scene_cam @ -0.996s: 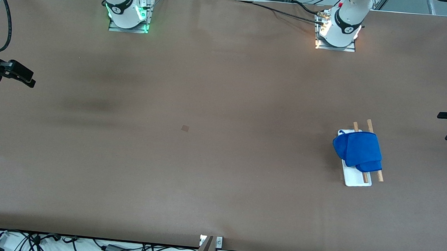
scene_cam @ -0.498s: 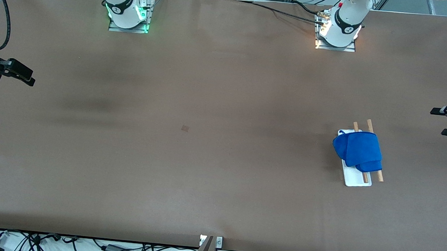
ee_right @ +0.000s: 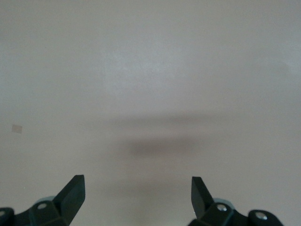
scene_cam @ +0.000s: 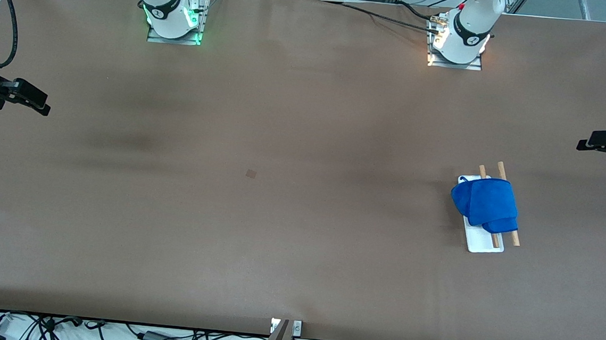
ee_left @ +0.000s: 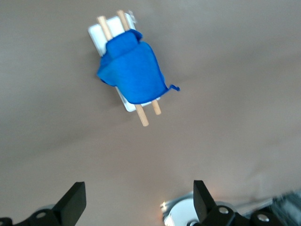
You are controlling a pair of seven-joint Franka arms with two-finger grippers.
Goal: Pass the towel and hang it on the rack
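Blue towel (scene_cam: 486, 206) drapes over the two wooden rods of the rack (scene_cam: 484, 244), which stands on the brown surface (scene_cam: 278, 216) toward the left arm's end, nearer the front camera than the left arm's base. Front view: the left tool (scene_cam: 600, 151) hangs over the surface's edge at about 2 o'clock from the rack, higher in the view than a second ago and turned more edge-on; the right tool (scene_cam: 35, 106) waits over the other end, barely shifted. Left wrist view: towel (ee_left: 134, 70) on rack (ee_left: 99, 34), left tool (ee_left: 138, 200) spread wide and empty. Right wrist view: right tool (ee_right: 136, 193) spread wide over bare surface (ee_right: 150, 70).
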